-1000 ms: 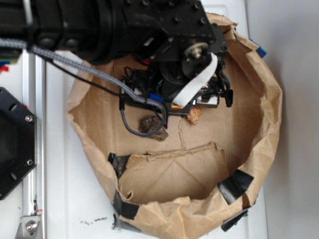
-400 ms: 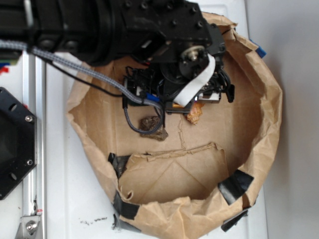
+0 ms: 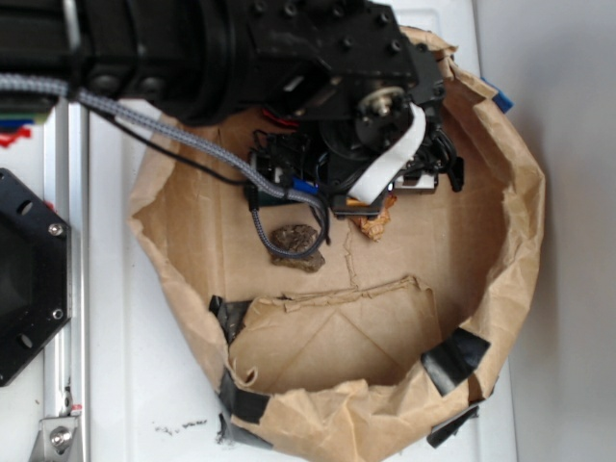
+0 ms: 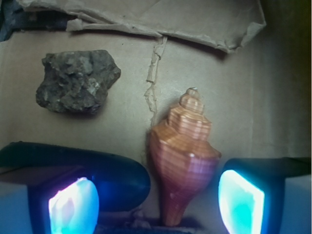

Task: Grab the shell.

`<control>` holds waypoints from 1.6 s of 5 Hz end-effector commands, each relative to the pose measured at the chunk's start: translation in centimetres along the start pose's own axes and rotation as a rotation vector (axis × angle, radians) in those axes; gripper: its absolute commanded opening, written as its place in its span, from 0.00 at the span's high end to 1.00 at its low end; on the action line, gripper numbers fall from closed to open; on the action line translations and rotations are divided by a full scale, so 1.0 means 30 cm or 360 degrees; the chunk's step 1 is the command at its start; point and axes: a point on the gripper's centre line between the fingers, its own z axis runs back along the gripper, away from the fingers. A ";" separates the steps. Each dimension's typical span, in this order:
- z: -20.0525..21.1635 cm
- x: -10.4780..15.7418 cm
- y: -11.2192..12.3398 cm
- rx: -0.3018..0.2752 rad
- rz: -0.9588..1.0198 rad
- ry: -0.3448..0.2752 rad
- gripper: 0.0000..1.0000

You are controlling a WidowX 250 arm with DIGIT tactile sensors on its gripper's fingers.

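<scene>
The shell (image 4: 184, 155) is orange-tan and ribbed. It lies on the brown paper with its pointed spire aimed away from me. My gripper (image 4: 157, 204) is open and low over it, with the shell between the two glowing pads (image 4: 241, 202), nearer the right one. A dark capsule-shaped thing (image 4: 97, 173) lies between the left pad and the shell. In the exterior view only the shell's tip (image 3: 373, 224) shows below the black gripper (image 3: 385, 197).
A brown-grey lumpy rock (image 4: 75, 80) (image 3: 296, 243) sits to the left, beyond the fingers. Everything lies inside a crumpled paper bag with raised walls (image 3: 520, 221), a folded flap (image 3: 337, 300) and black tape patches (image 3: 452, 356). A metal rail (image 3: 67, 289) runs down the left.
The arm and gripper have shifted a little to the right over the shell, hiding more of it. Shell and rock have stayed put.
</scene>
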 end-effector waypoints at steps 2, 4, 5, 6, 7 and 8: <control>0.022 0.025 0.052 0.0125 -0.0029 0.0034 0.00; 0.021 0.038 0.037 0.0119 -0.0069 0.0014 0.00; 0.034 0.054 0.011 0.0100 -0.0123 -0.0021 0.00; 0.045 0.070 -0.016 0.0072 -0.0175 -0.0061 0.00; 0.059 0.079 -0.038 0.0037 -0.0206 -0.0106 0.00; 0.057 0.078 -0.043 0.0031 -0.0205 -0.0114 0.00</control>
